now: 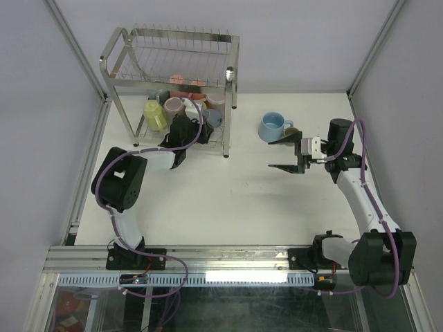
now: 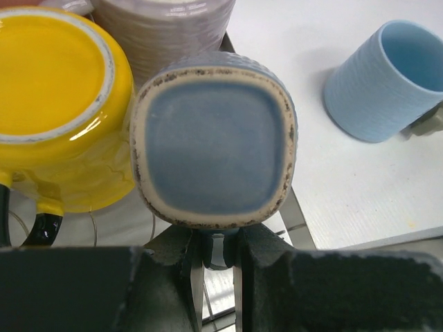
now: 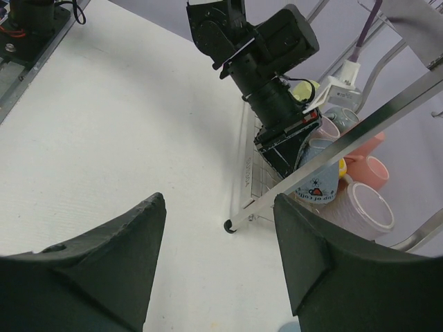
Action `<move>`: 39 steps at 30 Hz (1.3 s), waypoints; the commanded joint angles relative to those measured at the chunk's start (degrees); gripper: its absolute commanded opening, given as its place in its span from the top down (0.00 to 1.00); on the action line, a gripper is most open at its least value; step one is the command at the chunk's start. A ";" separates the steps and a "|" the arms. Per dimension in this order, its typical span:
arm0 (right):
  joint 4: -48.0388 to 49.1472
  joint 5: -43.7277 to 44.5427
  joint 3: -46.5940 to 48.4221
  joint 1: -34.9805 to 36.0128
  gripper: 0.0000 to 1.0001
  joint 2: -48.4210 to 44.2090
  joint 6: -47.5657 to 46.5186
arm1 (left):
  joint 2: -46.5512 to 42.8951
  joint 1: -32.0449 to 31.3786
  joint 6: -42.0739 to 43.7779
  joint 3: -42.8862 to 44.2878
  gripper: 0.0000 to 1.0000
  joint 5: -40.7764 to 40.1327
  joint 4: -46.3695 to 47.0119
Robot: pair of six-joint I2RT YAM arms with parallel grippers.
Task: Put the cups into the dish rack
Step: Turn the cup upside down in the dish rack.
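Observation:
The dish rack (image 1: 232,69) stands at the far left, with several cups on its lower shelf. My left gripper (image 2: 216,247) reaches into that shelf and is shut on the handle of a blue-grey cup (image 2: 214,142), whose square base faces the camera. A yellow cup (image 2: 55,97) touches its left side and a mauve cup (image 2: 166,31) sits behind it. A light blue cup (image 1: 275,126) stands upright on the table right of the rack. My right gripper (image 1: 287,153) hovers open and empty just near of it, pointing toward the rack (image 3: 360,131).
Pink cups (image 3: 370,166) and a lilac cup (image 3: 367,207) fill the back of the lower shelf. The rack's upper shelf (image 1: 173,62) is bare wire. The rack's front leg (image 3: 228,225) stands on the white table. Enclosure posts (image 1: 76,55) run along both sides.

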 commanded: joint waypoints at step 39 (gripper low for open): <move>1.55 -1.11 0.07 -0.58 0.33 -0.30 0.39 | 9.33 0.43 -1.77 18.62 0.80 0.42 -10.24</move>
